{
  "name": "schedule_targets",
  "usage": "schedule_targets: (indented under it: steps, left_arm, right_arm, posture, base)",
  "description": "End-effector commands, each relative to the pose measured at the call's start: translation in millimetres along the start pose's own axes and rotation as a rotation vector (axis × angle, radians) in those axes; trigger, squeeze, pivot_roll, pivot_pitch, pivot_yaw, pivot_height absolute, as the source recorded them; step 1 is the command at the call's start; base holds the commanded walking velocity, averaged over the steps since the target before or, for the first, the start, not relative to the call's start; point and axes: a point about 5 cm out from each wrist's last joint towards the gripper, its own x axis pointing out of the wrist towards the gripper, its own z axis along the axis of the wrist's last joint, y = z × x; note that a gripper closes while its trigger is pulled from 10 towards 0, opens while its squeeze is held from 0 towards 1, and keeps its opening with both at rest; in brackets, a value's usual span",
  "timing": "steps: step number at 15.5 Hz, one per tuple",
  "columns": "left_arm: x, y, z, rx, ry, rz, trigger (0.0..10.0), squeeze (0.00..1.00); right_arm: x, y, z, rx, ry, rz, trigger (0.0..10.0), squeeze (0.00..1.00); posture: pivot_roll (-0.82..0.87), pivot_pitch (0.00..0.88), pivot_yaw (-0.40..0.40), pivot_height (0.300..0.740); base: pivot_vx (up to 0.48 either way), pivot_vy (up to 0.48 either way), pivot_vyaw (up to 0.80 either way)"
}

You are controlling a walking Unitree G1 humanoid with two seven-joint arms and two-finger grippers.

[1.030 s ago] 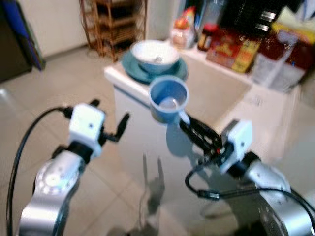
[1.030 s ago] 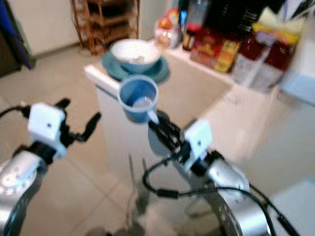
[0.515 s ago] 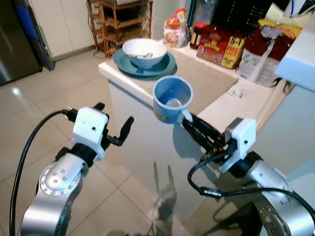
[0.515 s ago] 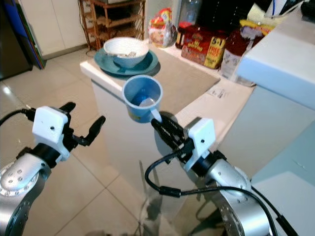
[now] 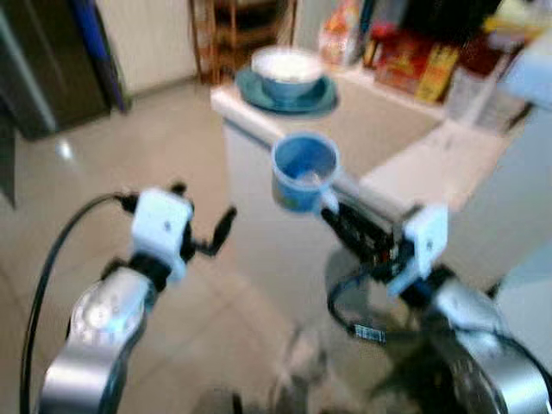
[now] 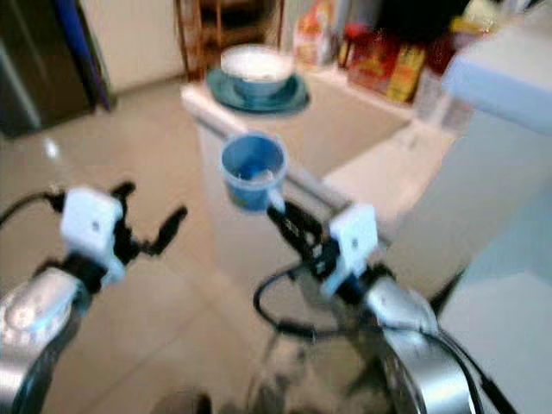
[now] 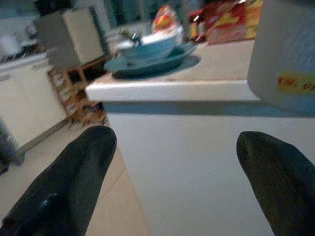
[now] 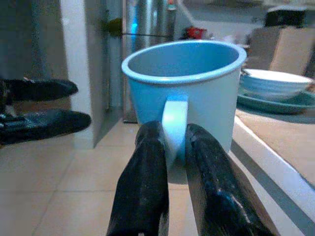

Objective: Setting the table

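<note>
A blue cup (image 5: 302, 172) hangs upright in the air just before the white counter's edge (image 5: 259, 125). My right gripper (image 8: 170, 142) is shut on the cup's handle (image 8: 174, 123), its fingers (image 5: 354, 233) reaching up from the lower right. My left gripper (image 5: 203, 216) stands open to the left of the cup, over the floor, with nothing between its fingers (image 7: 74, 172). At the counter's far corner a white bowl (image 5: 289, 69) sits on a teal plate (image 5: 289, 90).
Food packets and boxes (image 5: 414, 56) line the back of the counter. A wooden rack (image 5: 237, 30) stands behind it. A tan mat (image 5: 388, 116) covers the counter top. Beige tiled floor (image 5: 103, 155) lies to the left, with a dark appliance (image 5: 43, 60) at the far left.
The whole picture has shifted and blurred, so the camera has moved. The cup stays held in my right gripper and the left gripper stays open.
</note>
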Motion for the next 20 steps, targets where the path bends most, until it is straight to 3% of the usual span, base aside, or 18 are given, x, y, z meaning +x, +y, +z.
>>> schedule_targets:
  steps: [1,5,8,10,13,15,17,19,20]
  left_arm:
    - [1.5,-2.1,-2,0.004,0.006,-0.012,10.0,0.00]
    - [9.4,-10.1,-4,-0.021,0.006,0.014,10.0,0.00]
    - [11.0,-13.4,-9,-0.035,0.034,0.001,10.0,0.00]
    - [10.7,-14.1,-10,-0.036,0.032,-0.024,10.0,0.00]
    - [13.3,-12.8,-9,-0.031,0.025,-0.029,10.0,0.00]
    - [13.6,-11.0,-10,-0.031,0.030,-0.029,10.0,0.00]
    - [18.2,-6.0,-14,-0.004,0.036,0.050,10.0,0.00]
    - [21.2,-4.5,-15,0.001,0.047,0.085,10.0,0.00]
    - [27.2,-4.7,-12,-0.007,0.029,0.113,10.0,0.00]
  right_arm:
    - [0.2,-2.2,2,-0.011,0.001,-0.030,10.0,0.00]
    - [-8.8,-20.0,-2,0.062,0.040,-0.192,10.0,0.00]
    - [-25.0,-40.6,1,0.212,-0.007,-0.354,10.0,0.00]
    - [-29.4,-41.4,3,0.234,-0.019,-0.348,10.0,0.00]
    - [-38.6,-34.3,-7,0.139,0.114,-0.309,10.0,0.00]
    - [-44.4,-39.1,-10,0.092,0.139,-0.331,10.0,0.00]
    - [-44.3,-59.7,-8,0.013,0.149,-0.518,10.0,0.00]
    - [-41.2,-66.4,-6,0.012,0.141,-0.589,10.0,0.00]
    - [-26.8,-70.2,1,0.005,0.102,-0.639,10.0,0.00]
  posture:
    - [0.02,0.054,-0.043,0.740]
    - [0.00,0.064,-0.039,0.740]
    - [0.00,0.065,-0.034,0.740]
    - [-0.01,0.064,-0.031,0.740]
    - [-0.02,0.064,-0.034,0.740]
    - [-0.02,0.064,-0.034,0.740]
    - [-0.02,0.067,-0.032,0.740]
    - [-0.03,0.068,-0.033,0.740]
    - [-0.03,0.068,-0.036,0.740]
  base:
    - [0.000,0.000,0.00]
    - [0.000,0.000,-0.39]
    - [0.000,0.000,-0.79]
    - [0.000,0.000,-0.80]
    - [0.000,0.000,-0.80]
    - [0.000,0.000,-0.78]
    - [0.000,0.000,-0.79]
    - [0.000,0.000,-0.80]
    - [0.000,-0.375,-0.80]
